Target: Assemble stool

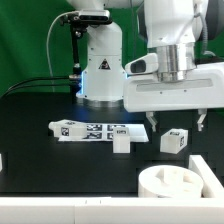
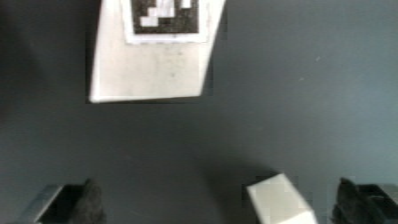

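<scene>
Your gripper hangs over the surface toward the exterior view's right. Its fingers are spread wide and hold nothing.

The stool is in loose parts:
- **Nearest leg:** a short white leg with a tag on it sits on the surface ahead of the gripper, toward the robot's base, not between the two fingers. The fingers are apart from it.
- **Second leg:** the second leg lies further toward the exterior view's left, just beside the marker board.
- **Seat:** the round stool seat rests by the surface's edge nearest the exterior camera, apart from both legs.

In the wrist view, a small white corner, probably the end of the white side wall, shows between the fingers and sits closer to one of them than the other. A longer tagged white piece, which is the nearest leg, lies well ahead.

Expect the parts to be light, rigid plastic with smooth faces. They won't give under pressure, but they may slip or twist if you pinch them off-centre. Centre the leg between the fingers first, then close across its two flat sides near mid-length. The seat looks too broad to span, so you would have to take it by its rim.
</scene>
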You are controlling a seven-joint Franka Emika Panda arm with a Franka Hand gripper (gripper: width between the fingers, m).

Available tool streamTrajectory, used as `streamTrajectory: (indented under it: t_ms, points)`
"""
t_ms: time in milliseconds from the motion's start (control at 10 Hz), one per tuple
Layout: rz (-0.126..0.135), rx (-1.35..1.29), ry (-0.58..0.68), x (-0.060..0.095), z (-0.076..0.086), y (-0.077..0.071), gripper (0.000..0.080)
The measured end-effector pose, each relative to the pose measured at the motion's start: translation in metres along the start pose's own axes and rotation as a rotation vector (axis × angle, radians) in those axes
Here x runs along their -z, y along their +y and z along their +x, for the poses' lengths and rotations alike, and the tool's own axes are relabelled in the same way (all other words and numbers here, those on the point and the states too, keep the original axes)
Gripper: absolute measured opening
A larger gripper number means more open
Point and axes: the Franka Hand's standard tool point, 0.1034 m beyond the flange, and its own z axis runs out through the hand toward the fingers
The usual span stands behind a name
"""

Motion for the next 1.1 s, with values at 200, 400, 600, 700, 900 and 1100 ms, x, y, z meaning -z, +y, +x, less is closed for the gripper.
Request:
streamTrajectory:
  t_ms: [200,400,600,700,900,1100]
  points:
    - [0.008,-0.059,0.024,0.001,0.008,0.007,0.0649]
    - [0.003,-0.053,-0.005,0.0,0.007,0.01,0.0649]
    - [-0.006,-0.13,-0.206,-0.003,-0.001,0.026,0.0649]
    - [-0.002,-0.168,-0.337,0.001,-0.001,0.016,0.0649]
    - [0.002,-0.16,-0.445,-0.001,-0.002,0.014,0.0649]
    - [0.017,-0.149,-0.609,-0.002,-0.005,0.018,0.0649]
